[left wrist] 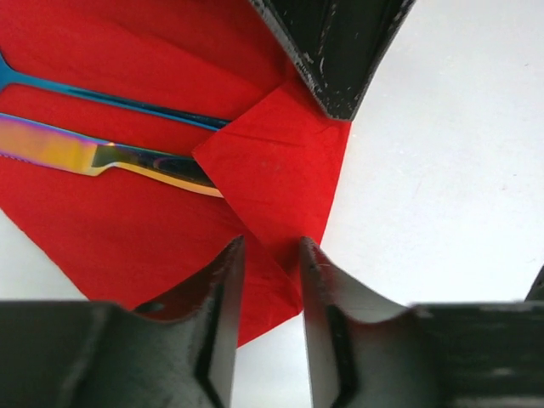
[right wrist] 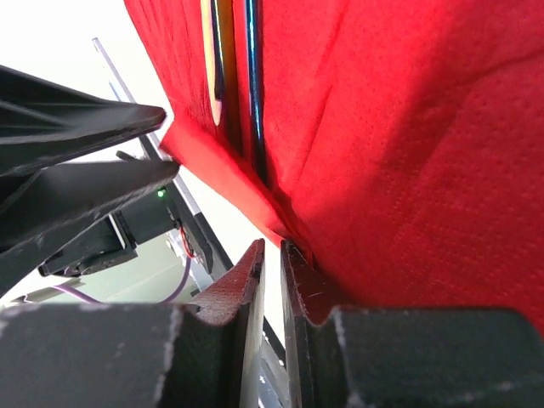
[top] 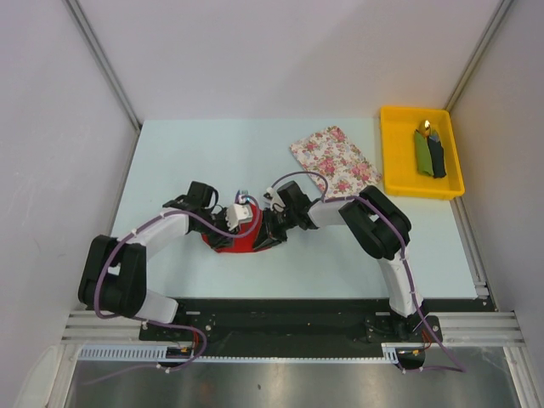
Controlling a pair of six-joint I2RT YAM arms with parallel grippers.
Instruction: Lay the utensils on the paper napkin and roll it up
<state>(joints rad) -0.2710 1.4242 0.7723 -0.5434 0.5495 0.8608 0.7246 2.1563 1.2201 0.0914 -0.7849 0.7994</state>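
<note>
Surface [top: 170,153]: floral cloth [top: 336,159] at upper centre of the top view, yellow tray [top: 404,174] at upper right holding a green roll [top: 422,151] and a dark roll [top: 437,157]. None of these are in play.

Paper napkin [top: 228,244] sits mid-frame with both arms converged on it. Blue handle [left wrist: 110,98] and iridescent knife [left wrist: 93,157] lie side by side on it, and one folded corner [left wrist: 272,170] covers their ends. Rolling is barely begun, I'd say.

Left gripper [left wrist: 270,246]: fingers slightly spread, straddling the fold's edge, clamping nothing. Right gripper [right wrist: 272,245]: fingers pressed nearly together, looks to be pinching the napkin's edge.

Risks:
- The thin paper tears if the arms pull against that pinch.
- The left gripper closes on one ply only and the fold springs open.
- The cutlery slides out the uncovered end during rolling.

Views: the top view doesn't resolve the cutlery, since the grippers cover most of the napkin. Both wrists show the fold. Only the right wrist shows the pinch.
</note>
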